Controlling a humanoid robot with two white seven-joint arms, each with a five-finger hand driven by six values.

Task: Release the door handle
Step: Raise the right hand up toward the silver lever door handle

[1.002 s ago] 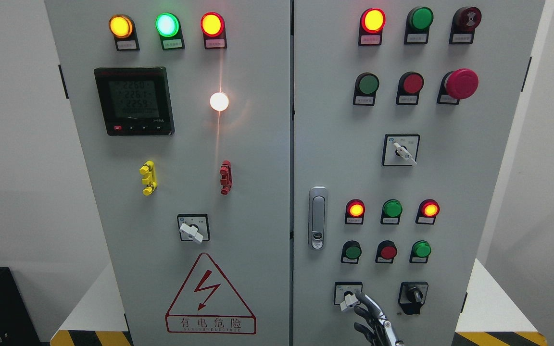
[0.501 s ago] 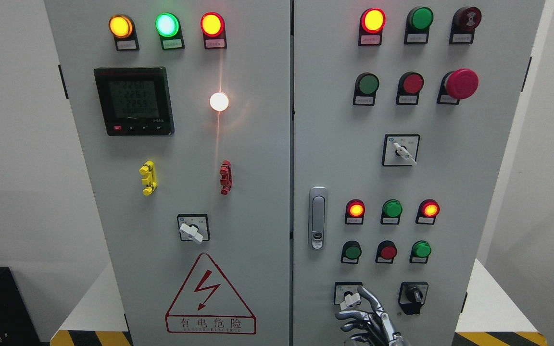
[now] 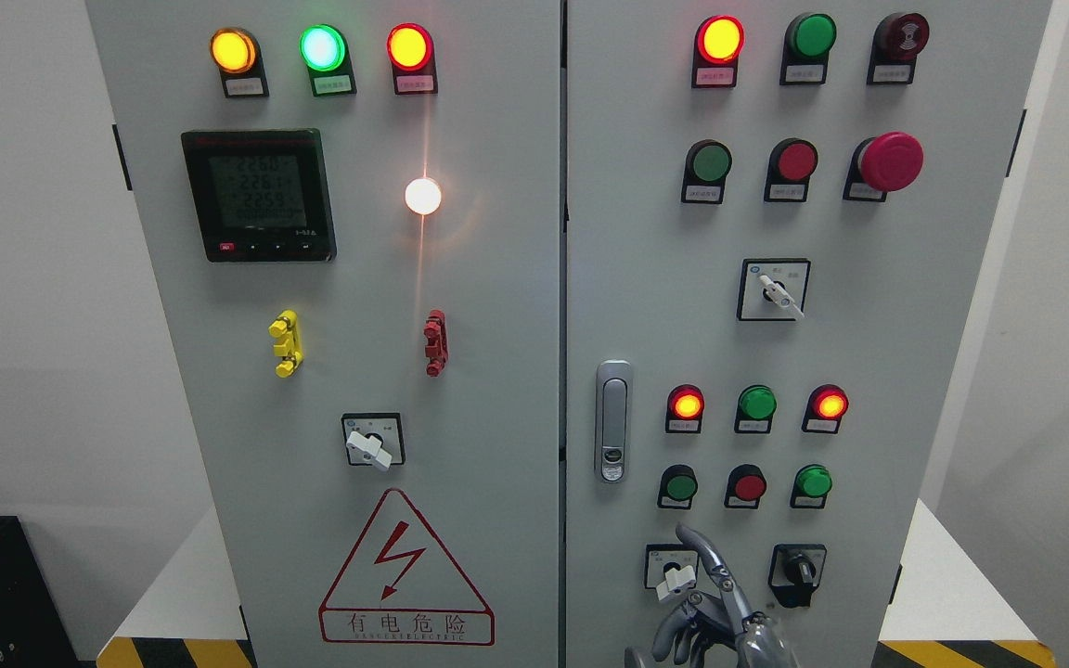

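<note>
Head camera faces the cabinet doors (image 3: 460, 278) squarely, seemingly close, tilted slightly down.

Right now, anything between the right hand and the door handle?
Nothing visible. The right hand is low on the right door, beside the white selector switch, one finger pointing up. The door handle sits above and left of it, with only bare panel between. The hand is not on the handle.
</note>
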